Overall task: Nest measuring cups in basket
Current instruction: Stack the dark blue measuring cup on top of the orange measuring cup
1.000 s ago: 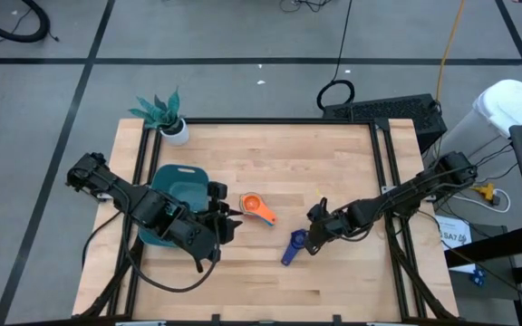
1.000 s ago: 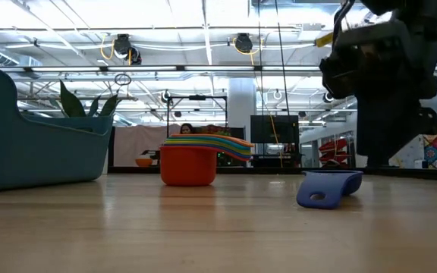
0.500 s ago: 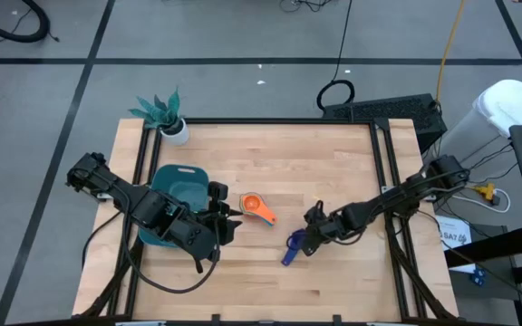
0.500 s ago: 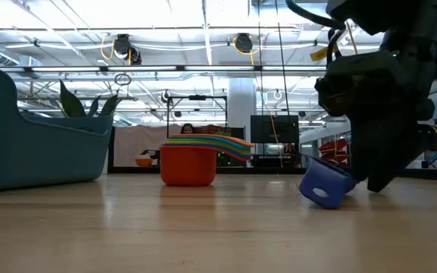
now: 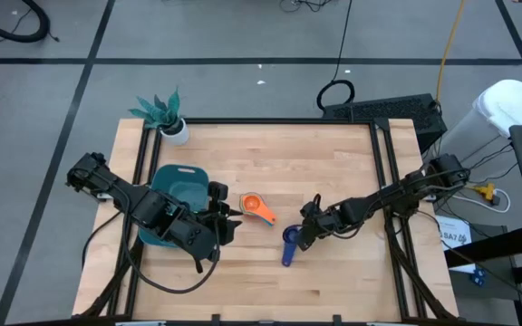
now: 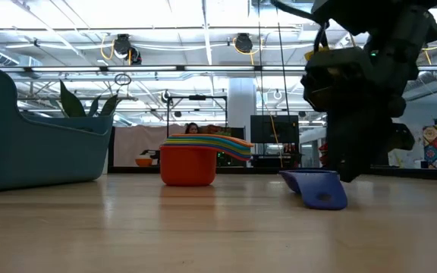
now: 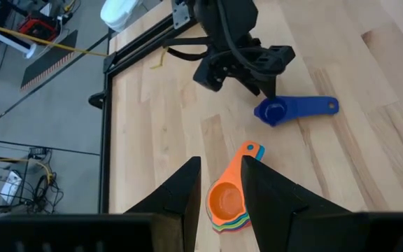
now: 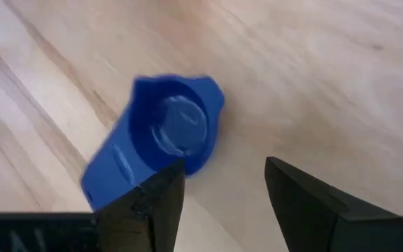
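- We see the right gripper just beside the dark blue cup at mid-table, jaws wide, gripping nothing.
- Our left gripper, jaws narrow and empty, sits between the basket and the nested cups.

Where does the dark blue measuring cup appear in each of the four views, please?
High view: dark blue measuring cup lies right of centre, at the right pincer.
Low view: right of centre on the table, below that pincer.
Left wrist view: upper right, beyond the stack of nested cups.
Right wrist view: centre left, rim up.
Shared landmark: the right pincer, open beside it.
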